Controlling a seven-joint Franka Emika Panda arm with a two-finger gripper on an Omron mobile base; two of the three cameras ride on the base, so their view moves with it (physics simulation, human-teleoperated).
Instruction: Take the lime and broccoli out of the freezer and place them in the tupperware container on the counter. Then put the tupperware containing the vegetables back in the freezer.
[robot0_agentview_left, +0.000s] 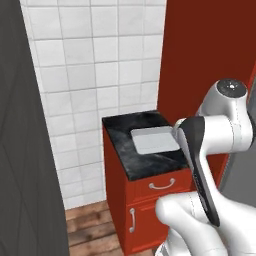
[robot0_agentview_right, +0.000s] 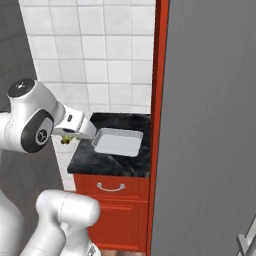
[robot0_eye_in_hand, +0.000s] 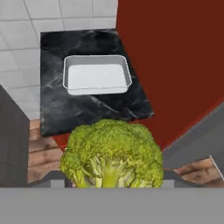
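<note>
The gripper (robot0_agentview_right: 66, 140) holds the broccoli (robot0_eye_in_hand: 112, 154) clamped between its jaws, in the air short of the counter (robot0_eye_in_hand: 57, 105). The tupperware container (robot0_eye_in_hand: 96, 74) on that counter looks empty, so the drop, the lime and the return to the freezer remain

A bumpy yellow-green broccoli (robot0_eye_in_hand: 112, 153) with paler stalks fills the lower centre of the hand view, above it a pale grey-white tupperware container (robot0_eye_in_hand: 97, 74) on the black, white-veined marbled counter (robot0_eye_in_hand: 61, 105); a red cabinet (robot0_agentview_left: 150, 210) and white tiled wall (robot0_agentview_left: 95, 55) frame the base views.
</note>
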